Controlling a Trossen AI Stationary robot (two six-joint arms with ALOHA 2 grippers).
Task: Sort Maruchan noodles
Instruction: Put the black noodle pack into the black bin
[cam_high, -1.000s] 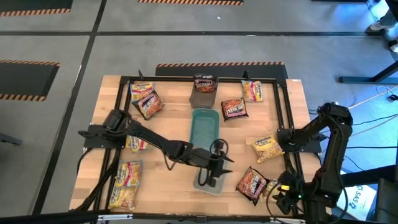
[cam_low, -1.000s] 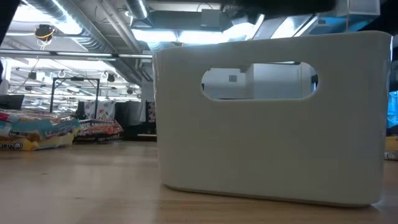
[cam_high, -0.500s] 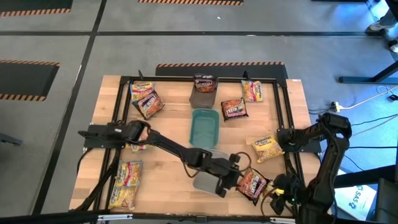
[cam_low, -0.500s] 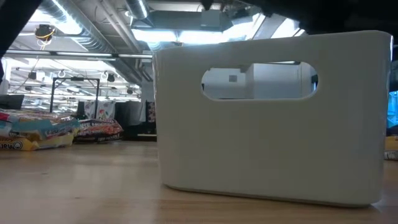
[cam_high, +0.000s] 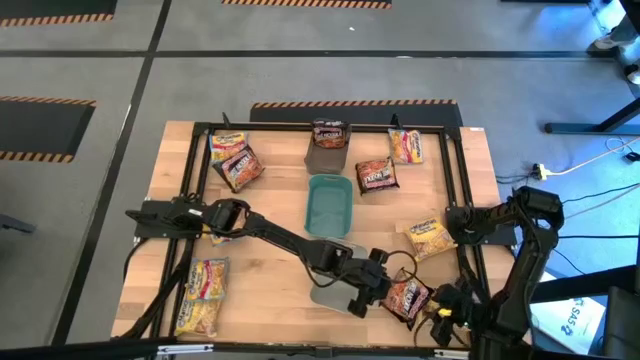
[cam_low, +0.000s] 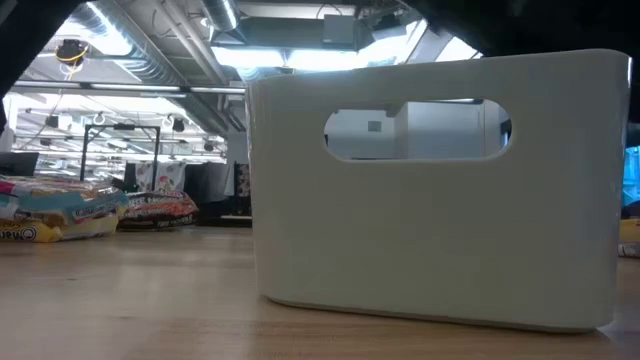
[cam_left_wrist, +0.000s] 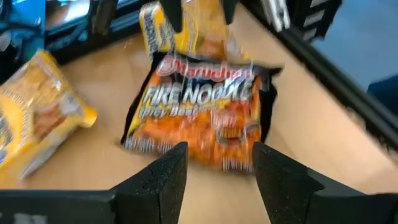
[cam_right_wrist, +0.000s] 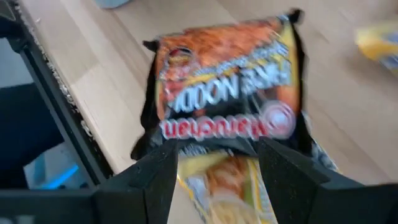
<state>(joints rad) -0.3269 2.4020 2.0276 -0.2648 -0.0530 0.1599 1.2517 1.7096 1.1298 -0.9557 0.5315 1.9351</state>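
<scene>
A dark red-brown noodle packet (cam_high: 407, 297) lies flat near the table's near right corner, and its label shows in the left wrist view (cam_left_wrist: 199, 112) and the right wrist view (cam_right_wrist: 230, 93). A yellow packet (cam_right_wrist: 224, 180) lies partly under its right end. My left gripper (cam_high: 385, 287) (cam_left_wrist: 214, 165) is open just left of the dark packet. My right gripper (cam_high: 440, 303) (cam_right_wrist: 217, 168) is open just right of it, above the yellow packet. Another yellow packet (cam_high: 428, 238) lies farther back. One packet (cam_high: 328, 131) sits in the dark grey tray (cam_high: 327, 155).
The teal tray (cam_high: 329, 205) and the clear tray (cam_high: 335, 285) stand mid-table; the clear tray (cam_low: 430, 190) fills the low view. More packets lie at far left (cam_high: 233, 162), far right (cam_high: 405, 145) (cam_high: 377, 175) and near left (cam_high: 205, 295). A black frame rail (cam_high: 462, 200) borders the right side.
My left gripper has swung from over the clear tray toward the table's right, ending beside the dark red-brown packet. My right arm has shifted a little toward the same packet. The packets have stayed where they were.
</scene>
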